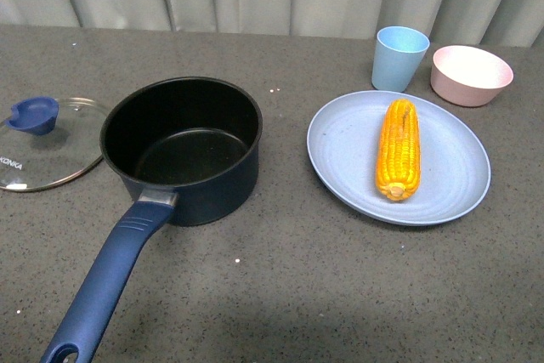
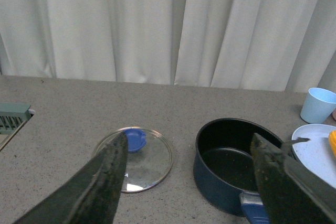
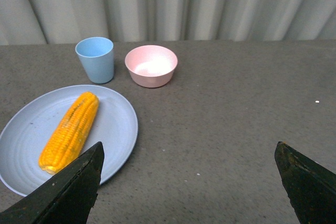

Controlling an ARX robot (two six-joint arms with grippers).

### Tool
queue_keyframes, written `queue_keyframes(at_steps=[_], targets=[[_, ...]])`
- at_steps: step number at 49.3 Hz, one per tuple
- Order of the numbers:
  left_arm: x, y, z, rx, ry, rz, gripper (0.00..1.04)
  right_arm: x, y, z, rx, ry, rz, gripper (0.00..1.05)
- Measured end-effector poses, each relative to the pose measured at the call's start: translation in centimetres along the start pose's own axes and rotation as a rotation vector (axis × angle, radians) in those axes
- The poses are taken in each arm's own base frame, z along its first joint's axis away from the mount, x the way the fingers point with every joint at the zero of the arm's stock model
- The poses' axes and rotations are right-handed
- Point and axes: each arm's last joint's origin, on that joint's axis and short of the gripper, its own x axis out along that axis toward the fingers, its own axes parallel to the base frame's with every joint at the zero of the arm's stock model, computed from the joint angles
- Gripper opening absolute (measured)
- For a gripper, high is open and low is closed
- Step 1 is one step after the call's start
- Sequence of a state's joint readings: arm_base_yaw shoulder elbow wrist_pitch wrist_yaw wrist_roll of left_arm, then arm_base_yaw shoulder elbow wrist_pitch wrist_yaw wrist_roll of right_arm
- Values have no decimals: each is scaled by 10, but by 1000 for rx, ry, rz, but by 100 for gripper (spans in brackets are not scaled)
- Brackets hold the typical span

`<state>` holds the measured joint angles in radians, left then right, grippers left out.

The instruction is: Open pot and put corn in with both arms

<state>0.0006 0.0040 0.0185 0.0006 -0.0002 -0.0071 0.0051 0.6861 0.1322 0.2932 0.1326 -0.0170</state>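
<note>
The dark navy pot point(image 1: 181, 149) stands open on the table, its long blue handle point(image 1: 106, 282) pointing to the front edge. Its glass lid point(image 1: 44, 144) with the blue knob point(image 1: 34, 114) lies flat to the pot's left. The corn point(image 1: 399, 149) lies on the light blue plate point(image 1: 450, 167) at the right. Neither arm shows in the front view. My left gripper point(image 2: 189, 142) is open and empty, above the table, with the lid point(image 2: 144, 158) and pot point(image 2: 231, 163) ahead of it. My right gripper point(image 3: 189, 153) is open and empty, the corn point(image 3: 71, 131) beside its one finger.
A light blue cup point(image 1: 399, 58) and a pink bowl point(image 1: 471, 74) stand behind the plate, near the curtain. The grey table point(image 1: 280, 295) runs to the curtain at the back. A grey-green grille point(image 2: 13, 118) shows at the table's edge in the left wrist view.
</note>
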Motion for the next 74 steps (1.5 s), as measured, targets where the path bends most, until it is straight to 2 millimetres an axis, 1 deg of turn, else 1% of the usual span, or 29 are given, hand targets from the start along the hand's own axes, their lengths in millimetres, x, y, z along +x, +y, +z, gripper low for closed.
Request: queue_keyframes(at_steps=[2, 4, 5, 10, 14, 18, 21, 25, 29, 34, 42, 44, 51, 62, 74], targets=[[0, 0, 0, 0, 0, 0, 78, 9, 0, 4, 11, 12, 16, 96], [0, 0, 0, 0, 0, 0, 83, 23, 2, 9, 24, 38, 40, 96], [0, 0, 0, 0, 0, 0, 86, 26, 2, 10, 28, 46, 46, 96], [0, 0, 0, 2, 0, 0, 100, 59, 7, 15, 56, 141, 96, 96], [0, 0, 0, 2, 0, 0, 98, 82, 13, 15, 71, 224, 138, 96], [0, 0, 0, 3, 0, 0, 98, 113, 23, 16, 95, 306, 164, 96], [0, 0, 0, 2, 0, 0, 98, 137, 33, 17, 119, 350, 177, 96], [0, 0, 0, 2, 0, 0, 98, 163, 46, 16, 150, 414, 183, 96], [0, 0, 0, 2, 0, 0, 98, 185, 62, 11, 200, 469, 179, 96], [0, 0, 0, 2, 0, 0, 98, 204, 82, 4, 282, 538, 182, 96], [0, 0, 0, 3, 0, 0, 98, 227, 108, -8, 323, 654, 169, 96], [0, 0, 0, 2, 0, 0, 98, 232, 113, -11, 323, 683, 160, 96], [0, 0, 0, 3, 0, 0, 98, 246, 118, -16, 320, 738, 137, 96], [0, 0, 0, 3, 0, 0, 98, 257, 124, -20, 311, 758, 134, 96], [0, 0, 0, 2, 0, 0, 98, 258, 131, -27, 295, 797, 140, 96]])
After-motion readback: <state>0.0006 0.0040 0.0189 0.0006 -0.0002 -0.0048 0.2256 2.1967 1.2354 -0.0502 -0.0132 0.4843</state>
